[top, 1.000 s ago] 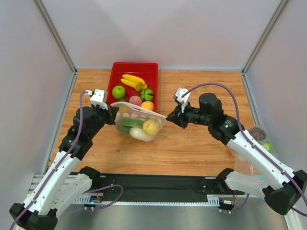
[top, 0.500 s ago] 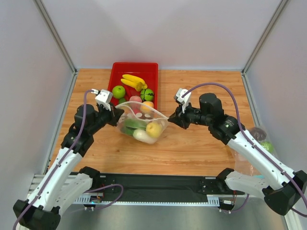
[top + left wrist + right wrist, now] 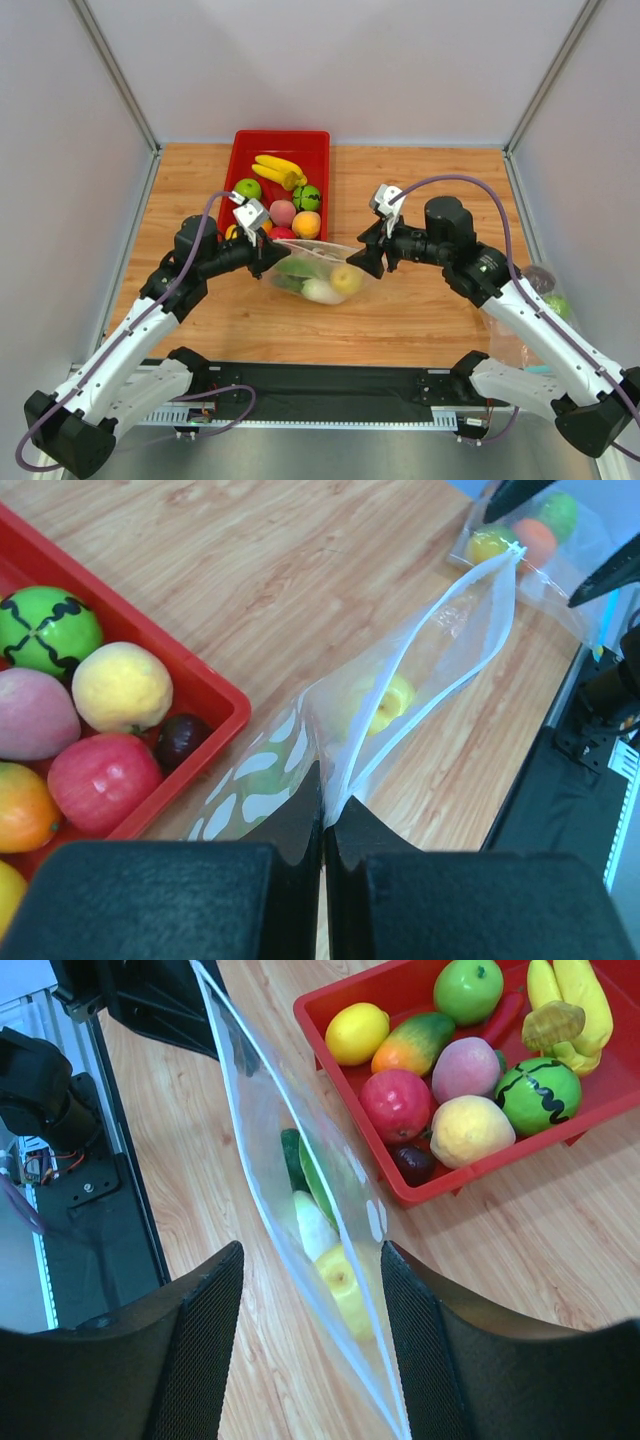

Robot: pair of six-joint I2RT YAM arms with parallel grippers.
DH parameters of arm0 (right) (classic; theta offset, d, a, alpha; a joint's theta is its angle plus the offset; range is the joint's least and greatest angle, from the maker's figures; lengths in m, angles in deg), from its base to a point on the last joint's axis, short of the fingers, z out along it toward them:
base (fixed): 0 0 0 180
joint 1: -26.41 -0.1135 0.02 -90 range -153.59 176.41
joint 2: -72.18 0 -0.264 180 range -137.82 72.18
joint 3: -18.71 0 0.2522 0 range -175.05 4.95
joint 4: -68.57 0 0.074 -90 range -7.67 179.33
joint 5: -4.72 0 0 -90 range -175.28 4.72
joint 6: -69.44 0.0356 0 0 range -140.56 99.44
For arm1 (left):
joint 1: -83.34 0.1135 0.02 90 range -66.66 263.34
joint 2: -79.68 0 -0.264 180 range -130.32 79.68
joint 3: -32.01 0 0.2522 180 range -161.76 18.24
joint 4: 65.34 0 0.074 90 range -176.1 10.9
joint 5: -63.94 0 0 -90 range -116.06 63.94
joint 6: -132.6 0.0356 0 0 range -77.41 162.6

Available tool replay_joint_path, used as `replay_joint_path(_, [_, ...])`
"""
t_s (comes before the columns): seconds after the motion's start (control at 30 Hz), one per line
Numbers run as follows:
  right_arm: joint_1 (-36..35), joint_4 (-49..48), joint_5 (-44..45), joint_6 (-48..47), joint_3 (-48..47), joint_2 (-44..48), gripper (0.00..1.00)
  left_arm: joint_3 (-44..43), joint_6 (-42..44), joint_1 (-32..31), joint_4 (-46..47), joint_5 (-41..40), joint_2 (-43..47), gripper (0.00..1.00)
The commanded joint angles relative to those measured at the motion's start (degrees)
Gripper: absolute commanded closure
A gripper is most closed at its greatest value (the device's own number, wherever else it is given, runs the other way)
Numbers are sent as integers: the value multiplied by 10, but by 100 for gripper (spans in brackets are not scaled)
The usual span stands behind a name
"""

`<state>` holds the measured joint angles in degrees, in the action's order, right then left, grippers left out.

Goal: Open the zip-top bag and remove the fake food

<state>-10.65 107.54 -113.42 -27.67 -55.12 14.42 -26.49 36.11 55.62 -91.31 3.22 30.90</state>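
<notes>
The right gripper (image 3: pixel 310 1257) now stands with its fingers apart, having let go of the bag (image 3: pixel 322 276) edge it pinched a moment ago; that edge runs loose between them. The left gripper (image 3: pixel 323 826) stays clamped on the opposite corner and has swung inward, so the bag sags onto the table just beside the red tray (image 3: pixel 240 150). The mouth looks slack, so a fresh grip on one lip seems due. Inside lie a cucumber (image 3: pixel 290 1160), a white vegetable (image 3: pixel 313 1225) and a yellow fruit (image 3: pixel 345 1282); the tray holds other fruit.
</notes>
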Motion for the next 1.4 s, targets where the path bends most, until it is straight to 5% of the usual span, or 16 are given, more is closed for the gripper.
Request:
replay_joint_path(0.0, [1,-39,8,11,-20,-4,41,-27,18,-6,29,41,2,100])
replay_joint_path(0.67, [1,-65,-27,-11,-44,-128,44,-31,24,-18,27,64,-9,100])
replay_joint_path(0.77, [1,-67,-47,-10,-51,-147,63,-36,26,-20,18,61,-16,100])
replay_joint_path(0.8, [1,-66,-57,-9,-53,-151,78,-37,25,-20,16,60,-18,100])
replay_joint_path(0.9, [0,-65,-62,-4,-54,-156,100,-40,25,-22,10,49,-24,100])
replay_joint_path(0.93, [0,-63,-54,-3,-55,-155,100,-40,25,-22,9,44,-26,98])
replay_joint_path(1.07, [0,-36,19,1,-71,-145,100,-49,29,-22,-10,-4,-21,58])
replay_joint_path(1.13, [1,-11,56,6,-91,-141,100,-54,29,-22,-19,-24,-11,50])
replay_joint_path(1.37, [0,36,148,36,-130,-127,100,-102,29,-22,-70,-80,20,45])
